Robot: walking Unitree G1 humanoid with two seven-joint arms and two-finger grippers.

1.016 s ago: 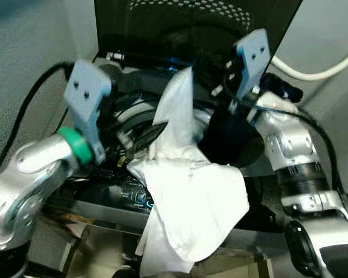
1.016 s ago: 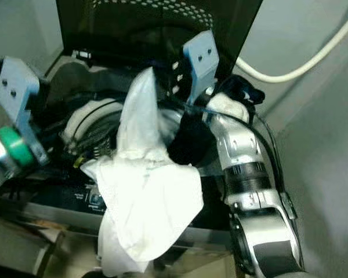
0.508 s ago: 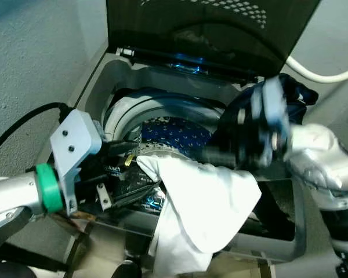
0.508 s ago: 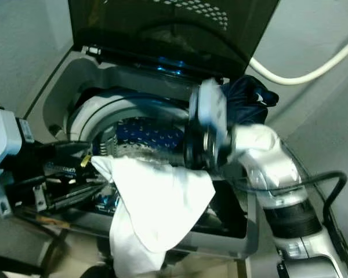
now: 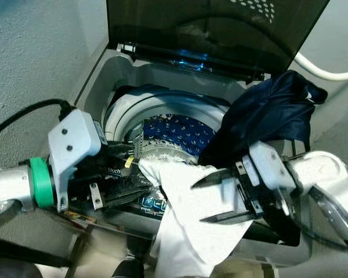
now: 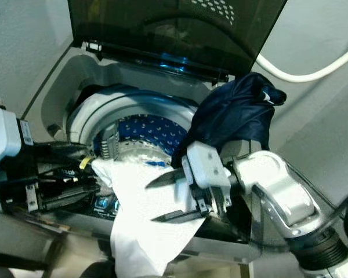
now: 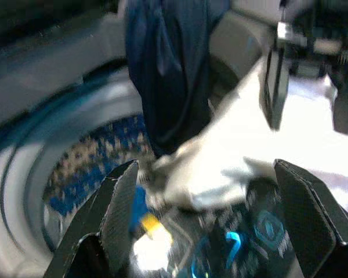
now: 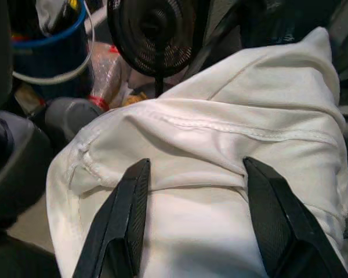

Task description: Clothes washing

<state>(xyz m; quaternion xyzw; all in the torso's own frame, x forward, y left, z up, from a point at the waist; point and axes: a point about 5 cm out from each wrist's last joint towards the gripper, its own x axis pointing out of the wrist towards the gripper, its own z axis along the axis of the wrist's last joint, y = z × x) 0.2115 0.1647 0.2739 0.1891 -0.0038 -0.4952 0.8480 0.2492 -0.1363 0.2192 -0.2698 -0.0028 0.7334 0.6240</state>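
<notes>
The right gripper (image 5: 204, 201) hovers with its fingers spread over the white cloth (image 5: 197, 231), which drapes over the near rim of the washing machine (image 5: 98, 72). The left gripper (image 5: 140, 176), at the cloth's left edge, has spread fingers in its wrist view. A dark blue garment (image 5: 267, 116) hangs on the machine's right edge, under the raised lid (image 5: 209, 26). The right wrist view adds a black fan (image 8: 153, 29) and a blue bucket (image 8: 43, 49) on the floor. Small print on the left gripper is unreadable.

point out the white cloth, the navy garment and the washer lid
white cloth (image 5: 191, 231): left eye view, middle of the part hanging over the washer's front edge
navy garment (image 5: 267, 113): left eye view, its bunched upper folds
washer lid (image 6: 162, 26): right eye view, dark raised panel
</notes>
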